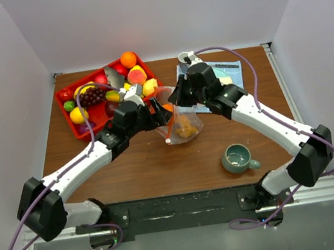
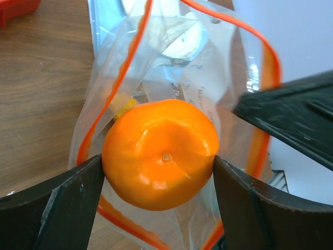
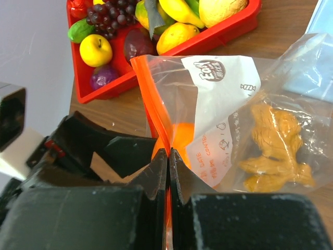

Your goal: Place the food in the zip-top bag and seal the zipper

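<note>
The clear zip-top bag (image 1: 186,124) stands at the table's middle, with a tan-yellow food piece (image 3: 273,146) inside. My right gripper (image 1: 176,98) is shut on the bag's orange-red zipper strip (image 3: 151,88) and holds that edge up; its jaws (image 3: 168,156) are pressed together on the strip. My left gripper (image 1: 160,111) is opening around an orange (image 2: 160,153) at the bag's open mouth, with the strip (image 2: 132,57) looping around it. The white slider (image 1: 168,141) hangs at the strip's near end.
The red tray (image 1: 74,127) at the back left holds grapes (image 3: 106,15), a lemon (image 3: 177,35) and several other toy fruits. A grey-green cup (image 1: 238,157) stands near front right. A pale blue packet (image 1: 233,72) lies behind the right arm.
</note>
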### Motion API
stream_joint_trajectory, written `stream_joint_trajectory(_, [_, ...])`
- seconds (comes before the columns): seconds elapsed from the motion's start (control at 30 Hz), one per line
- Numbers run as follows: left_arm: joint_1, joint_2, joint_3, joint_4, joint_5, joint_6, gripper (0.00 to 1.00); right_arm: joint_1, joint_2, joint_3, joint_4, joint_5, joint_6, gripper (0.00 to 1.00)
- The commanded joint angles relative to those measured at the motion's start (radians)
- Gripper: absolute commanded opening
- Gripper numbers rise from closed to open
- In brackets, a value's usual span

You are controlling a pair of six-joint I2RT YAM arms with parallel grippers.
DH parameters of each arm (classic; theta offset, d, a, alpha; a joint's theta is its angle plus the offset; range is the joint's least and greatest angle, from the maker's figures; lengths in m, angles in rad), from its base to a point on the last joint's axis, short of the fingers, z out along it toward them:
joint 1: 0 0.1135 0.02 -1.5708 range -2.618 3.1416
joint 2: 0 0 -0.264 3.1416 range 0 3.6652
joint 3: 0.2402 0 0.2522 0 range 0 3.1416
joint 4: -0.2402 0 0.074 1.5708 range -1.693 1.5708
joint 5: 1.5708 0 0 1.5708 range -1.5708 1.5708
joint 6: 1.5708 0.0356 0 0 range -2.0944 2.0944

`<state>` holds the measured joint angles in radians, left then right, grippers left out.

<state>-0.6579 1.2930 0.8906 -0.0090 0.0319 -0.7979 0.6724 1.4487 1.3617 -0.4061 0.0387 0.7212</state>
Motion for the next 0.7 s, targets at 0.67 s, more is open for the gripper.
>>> stream_joint_trajectory(0.67, [0.116, -0.103, 0.186, -0.085, -0.096, 0.042, 0.88, -0.036, -0.111, 0.014, -0.169, 0.159, -0.120, 0.00])
